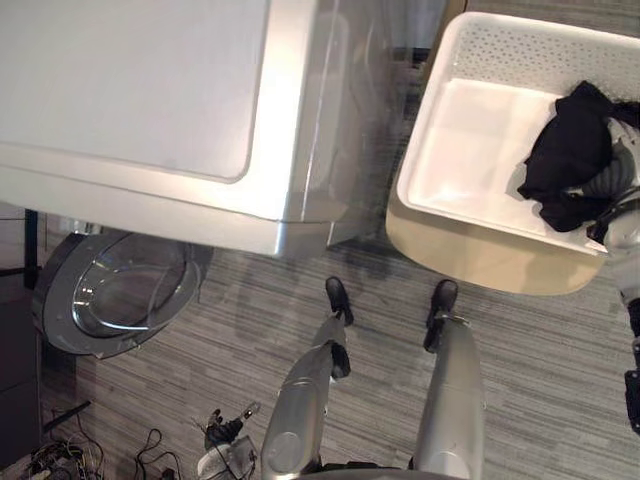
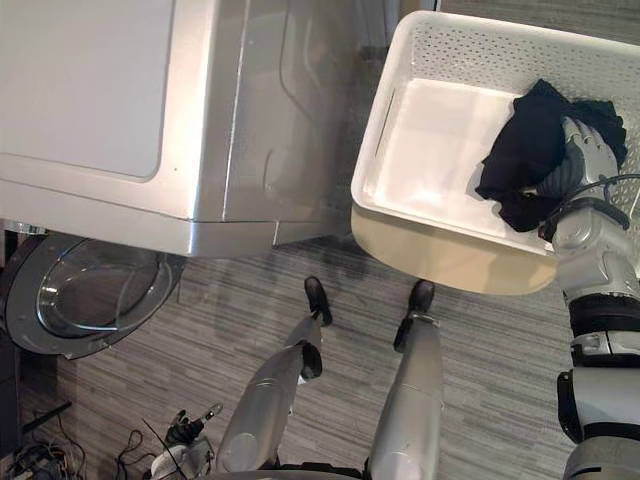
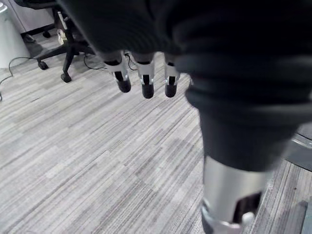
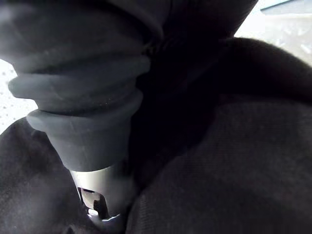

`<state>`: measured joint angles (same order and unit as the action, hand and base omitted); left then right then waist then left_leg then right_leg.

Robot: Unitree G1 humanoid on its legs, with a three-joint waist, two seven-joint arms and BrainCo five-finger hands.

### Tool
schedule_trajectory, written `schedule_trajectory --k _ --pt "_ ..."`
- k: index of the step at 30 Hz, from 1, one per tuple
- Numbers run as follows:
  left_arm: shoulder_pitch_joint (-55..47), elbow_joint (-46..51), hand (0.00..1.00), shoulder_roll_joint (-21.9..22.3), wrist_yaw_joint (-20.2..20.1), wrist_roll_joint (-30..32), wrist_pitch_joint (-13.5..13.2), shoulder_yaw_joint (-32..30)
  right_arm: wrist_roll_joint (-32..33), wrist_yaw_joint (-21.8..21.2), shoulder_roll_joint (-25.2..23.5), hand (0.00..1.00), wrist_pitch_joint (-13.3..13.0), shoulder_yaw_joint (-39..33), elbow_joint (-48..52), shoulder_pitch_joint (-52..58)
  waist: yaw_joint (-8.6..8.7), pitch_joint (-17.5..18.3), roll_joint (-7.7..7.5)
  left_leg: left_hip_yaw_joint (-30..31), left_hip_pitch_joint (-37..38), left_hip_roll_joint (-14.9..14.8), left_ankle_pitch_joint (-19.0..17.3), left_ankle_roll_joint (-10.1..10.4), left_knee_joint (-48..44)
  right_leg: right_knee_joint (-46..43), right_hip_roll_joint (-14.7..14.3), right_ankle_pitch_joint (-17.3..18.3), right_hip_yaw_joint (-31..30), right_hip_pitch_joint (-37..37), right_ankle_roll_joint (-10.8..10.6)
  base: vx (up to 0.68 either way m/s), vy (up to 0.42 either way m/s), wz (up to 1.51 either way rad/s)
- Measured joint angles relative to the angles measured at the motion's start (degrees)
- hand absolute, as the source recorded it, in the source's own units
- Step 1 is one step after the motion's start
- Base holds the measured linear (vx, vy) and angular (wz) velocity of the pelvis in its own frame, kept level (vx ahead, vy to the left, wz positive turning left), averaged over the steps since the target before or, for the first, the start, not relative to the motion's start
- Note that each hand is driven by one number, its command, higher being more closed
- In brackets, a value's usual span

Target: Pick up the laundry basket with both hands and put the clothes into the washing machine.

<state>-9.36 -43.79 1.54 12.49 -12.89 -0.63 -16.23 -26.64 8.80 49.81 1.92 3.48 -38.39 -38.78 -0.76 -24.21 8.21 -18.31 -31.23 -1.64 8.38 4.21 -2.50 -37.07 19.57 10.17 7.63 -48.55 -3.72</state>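
One washing machine (image 1: pixel 150 90) sits upper left, its round door (image 1: pixel 115 290) open below. The left hand (image 3: pixel 145 78) hangs loose over the floor (image 3: pixel 97 161), holding nothing. Upper right, black clothes (image 2: pixel 525 150) lie in the white basket (image 2: pixel 430 140), the right hand (image 2: pixel 582 145) among them; its grip cannot be told.

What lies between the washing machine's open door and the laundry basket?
Bare grey striped floor, running past the washing machine at its front corner, from the open door to the laundry basket. The left eye view shows it.

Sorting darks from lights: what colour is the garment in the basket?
The garment is black, clearest in the right eye view against the white basket.
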Motion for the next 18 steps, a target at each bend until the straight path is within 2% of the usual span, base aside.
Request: schedule_trajectory --k 1,9,14,18 --pt "0.0 0.02 0.0 0.0 0.0 0.0 0.04 0.08 -0.05 0.0 -0.04 1.0 -0.27 0.24 -0.22 -0.03 0.0 0.0 0.0 0.0 -0.13 0.03 -0.1 -0.06 -0.28 -0.13 0.1 0.04 -0.02 -0.03 -0.02 -0.02 -0.024 0.09" --pt "0.12 1.1 0.0 0.01 -0.09 -0.01 0.01 0.51 -4.69 0.38 -0.86 1.0 -2.08 1.61 -0.62 -0.19 -0.08 0.03 -0.02 -0.08 -0.21 0.53 -0.41 0.03 -1.55 -1.49 0.71 0.21 -0.83 -0.46 -0.06 -0.01 -0.009 0.02" --pt "0.42 1.03 0.0 0.02 -0.09 -0.01 0.08 0.52 -5.73 0.37 -2.32 1.0 -1.59 2.07 -1.19 -0.15 0.0 0.14 -0.03 0.04 0.5 0.44 -0.39 0.03 -1.68 -1.53 0.68 0.05 -0.69 0.38 0.09 -0.01 -0.011 0.0" --pt "0.52 1.03 0.0 0.02 -0.07 0.0 0.11 0.52 -5.6 0.37 -4.63 1.0 -0.9 2.15 -3.98 0.51 -0.1 0.26 -0.07 0.64 3.13 0.15 -0.41 0.04 -1.49 -0.56 0.55 0.0 0.29 3.98 0.05 0.0 0.0 0.0"
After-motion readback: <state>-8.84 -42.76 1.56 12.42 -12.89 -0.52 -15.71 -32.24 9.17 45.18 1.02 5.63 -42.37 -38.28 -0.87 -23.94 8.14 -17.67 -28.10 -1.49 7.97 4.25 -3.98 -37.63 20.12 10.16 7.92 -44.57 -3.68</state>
